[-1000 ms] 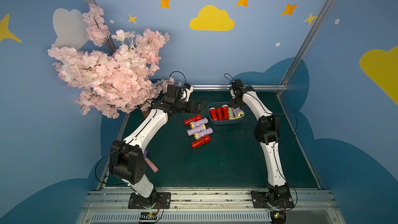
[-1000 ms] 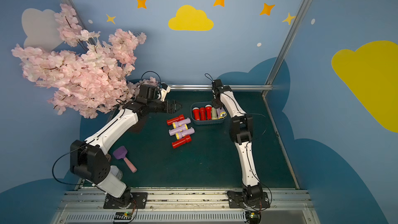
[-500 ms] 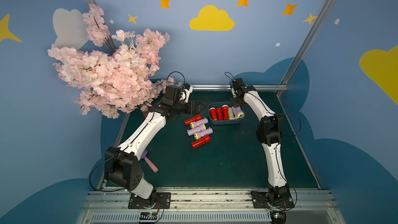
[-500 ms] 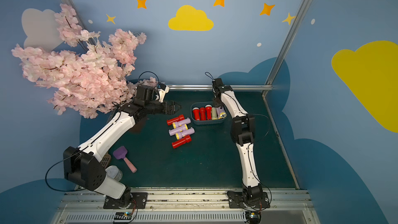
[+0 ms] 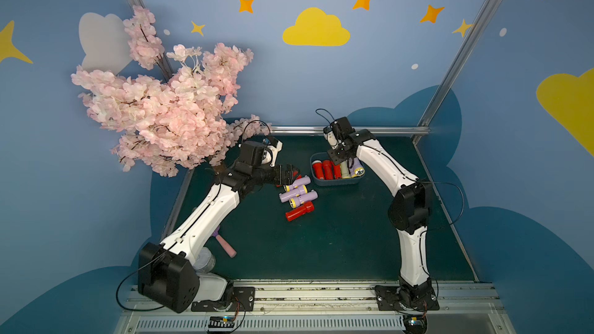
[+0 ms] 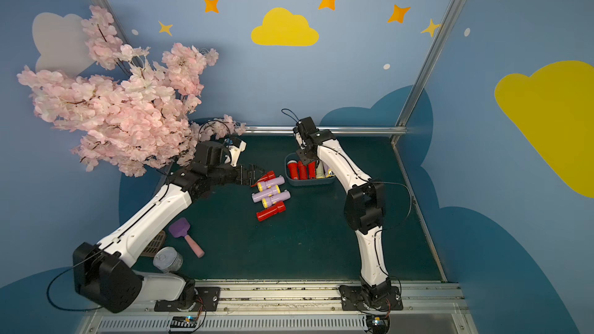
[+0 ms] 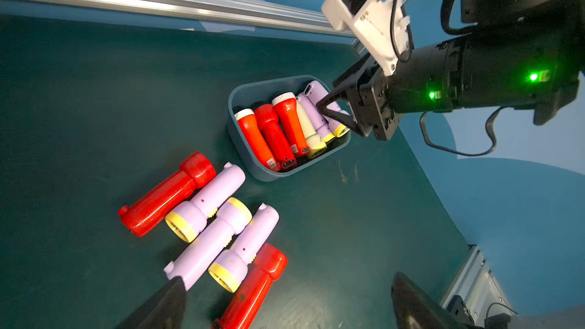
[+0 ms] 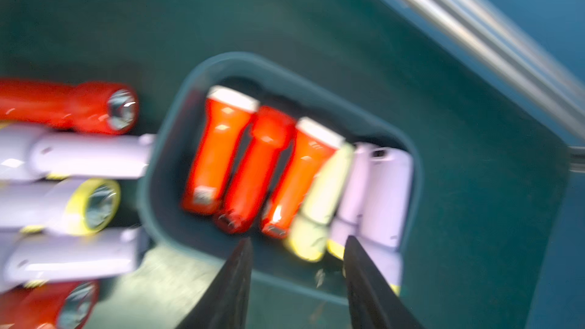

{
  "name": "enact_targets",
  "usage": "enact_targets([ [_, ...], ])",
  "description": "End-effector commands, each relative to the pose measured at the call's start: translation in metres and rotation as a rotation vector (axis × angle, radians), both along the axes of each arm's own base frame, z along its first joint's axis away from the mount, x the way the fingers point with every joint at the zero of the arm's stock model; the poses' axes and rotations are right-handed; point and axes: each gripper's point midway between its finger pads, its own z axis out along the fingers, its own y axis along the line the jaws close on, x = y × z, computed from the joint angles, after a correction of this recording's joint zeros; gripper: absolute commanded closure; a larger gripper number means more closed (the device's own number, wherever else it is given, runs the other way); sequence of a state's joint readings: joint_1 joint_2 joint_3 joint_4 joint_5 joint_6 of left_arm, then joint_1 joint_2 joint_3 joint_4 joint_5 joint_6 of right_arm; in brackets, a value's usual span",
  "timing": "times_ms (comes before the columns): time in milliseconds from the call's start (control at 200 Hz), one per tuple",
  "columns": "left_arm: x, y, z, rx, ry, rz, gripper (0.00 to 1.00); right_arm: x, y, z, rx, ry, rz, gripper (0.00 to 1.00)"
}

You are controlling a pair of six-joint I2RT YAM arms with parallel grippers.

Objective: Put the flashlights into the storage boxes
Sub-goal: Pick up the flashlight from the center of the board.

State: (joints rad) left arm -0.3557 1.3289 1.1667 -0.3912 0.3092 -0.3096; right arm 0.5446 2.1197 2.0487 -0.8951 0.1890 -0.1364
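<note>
Five loose flashlights (image 5: 298,195) lie on the bench (image 5: 321,245) toward 5 o'clock, just beside the wide-open, empty left end effector (image 5: 291,173), axes 2-to-8 o'clock; the part-open, empty right end effector (image 5: 337,159) hangs over the storage box (image 5: 334,182).

Five red flashlights (image 7: 164,197), five lilac flashlights (image 7: 209,200), one cream-yellow flashlight (image 7: 308,128), one blue-grey tub (image 7: 242,153), one purple scoop (image 6: 180,228), one silver tin can (image 6: 167,258).
</note>
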Motion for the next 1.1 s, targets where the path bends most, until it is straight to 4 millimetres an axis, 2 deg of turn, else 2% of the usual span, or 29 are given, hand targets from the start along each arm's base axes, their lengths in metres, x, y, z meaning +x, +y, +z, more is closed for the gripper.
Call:
enact_targets([
  [0,-0.016,0.013,-0.002,0.017,-0.001,0.042,0.01,-0.037,0.027,-0.006,0.038,0.076,0.084,0.52],
  [85,-0.031,0.023,-0.006,0.027,0.005,0.068,0.01,-0.064,0.047,-0.013,0.053,0.117,0.149,0.52],
  [305,-0.068,0.049,-0.015,0.031,0.017,0.148,0.01,-0.12,0.081,-0.026,0.099,0.211,0.252,0.52],
  [551,-0.109,0.065,-0.027,-0.027,0.055,0.207,0.01,-0.177,0.12,-0.042,0.097,0.271,0.425,0.52],
  [801,-0.139,0.075,-0.029,-0.048,0.06,0.217,0.01,-0.2,0.138,-0.06,0.057,0.326,0.5,0.52],
  [1096,-0.163,0.085,-0.029,-0.064,0.059,0.229,0.01,-0.206,0.143,-0.092,0.0,0.362,0.517,0.52],
])
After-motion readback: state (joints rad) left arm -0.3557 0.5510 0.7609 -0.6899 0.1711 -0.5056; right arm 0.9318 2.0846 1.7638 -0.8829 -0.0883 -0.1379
